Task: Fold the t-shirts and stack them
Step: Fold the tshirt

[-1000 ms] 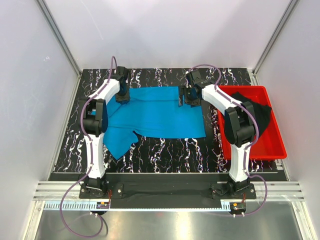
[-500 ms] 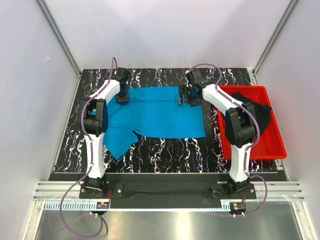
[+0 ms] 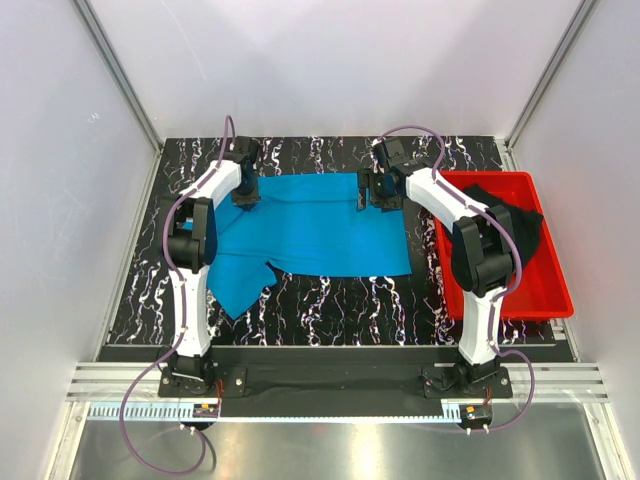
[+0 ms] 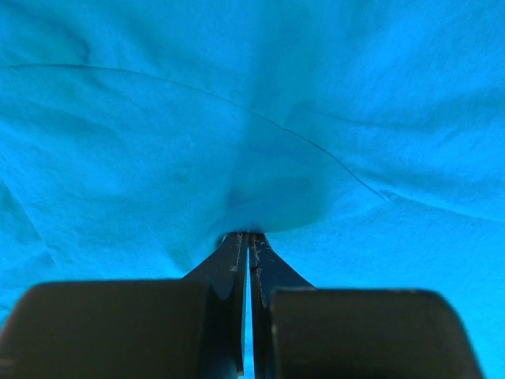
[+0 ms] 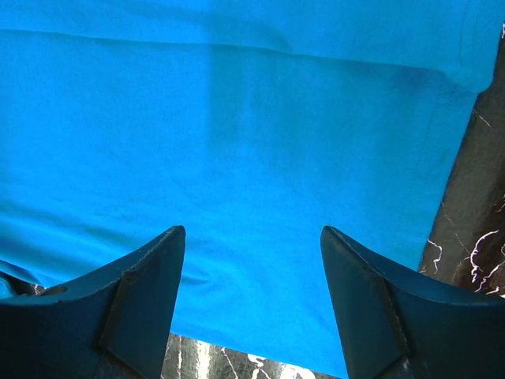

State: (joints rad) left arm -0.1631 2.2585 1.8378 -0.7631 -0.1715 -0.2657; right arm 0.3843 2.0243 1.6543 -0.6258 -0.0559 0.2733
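The sky-blue t-shirt point(image 3: 310, 225) lies spread on the black marbled table point(image 3: 330, 300); it fills the left wrist view point(image 4: 237, 118) and the right wrist view point(image 5: 237, 118). My left gripper point(image 3: 245, 195) is at its far left edge, shut on a pinch of the blue cloth point(image 4: 248, 235). My right gripper point(image 3: 378, 197) is open over the shirt's far right corner, with blue cloth below its fingers point(image 5: 251, 237). The black t-shirt point(image 3: 505, 225) lies bunched in the red tray point(image 3: 555, 295) at the right.
White walls with metal posts enclose the table on three sides. The red tray sits against the right edge. Bare marbled table shows in front of the blue shirt and past its right hem point(image 5: 481, 229).
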